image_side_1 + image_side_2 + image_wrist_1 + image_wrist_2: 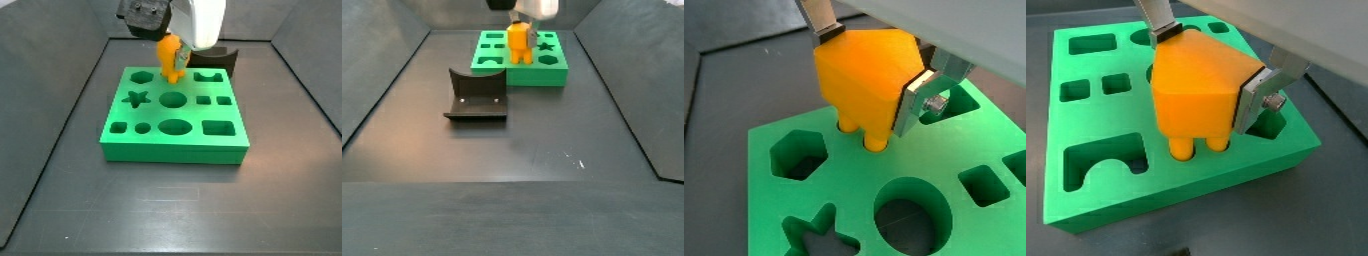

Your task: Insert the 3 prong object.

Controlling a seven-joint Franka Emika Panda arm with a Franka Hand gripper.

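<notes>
**Prong piece held over the block, not yet seated**

The small orange-yellow plastic 3 prong object point(869, 82) is clamped by its blocky top in the end effector point(874, 62), one silver finger point(925, 96) pressed on each flat side. Its short rounded prongs point down at the top face of the green plastic block with shaped cut-outs point(784, 198). In both wrist views the tips appear to sit at a dark opening in the green surface; I cannot tell whether they touch.

Handling, by judgement: the piece looks rigid, light and smooth-skinned, so it could twist or slip between the pads if pushed against a misaligned edge. The flat upper sides are the sound place to grip, leaving the prongs free.

The wrist views show prongs and nearby openings closely. A side view adds the dark L-shaped fixture point(477, 96) standing on the dark bench point(516, 180), a short way from the block point(523, 64), which the wrist views omit.
</notes>
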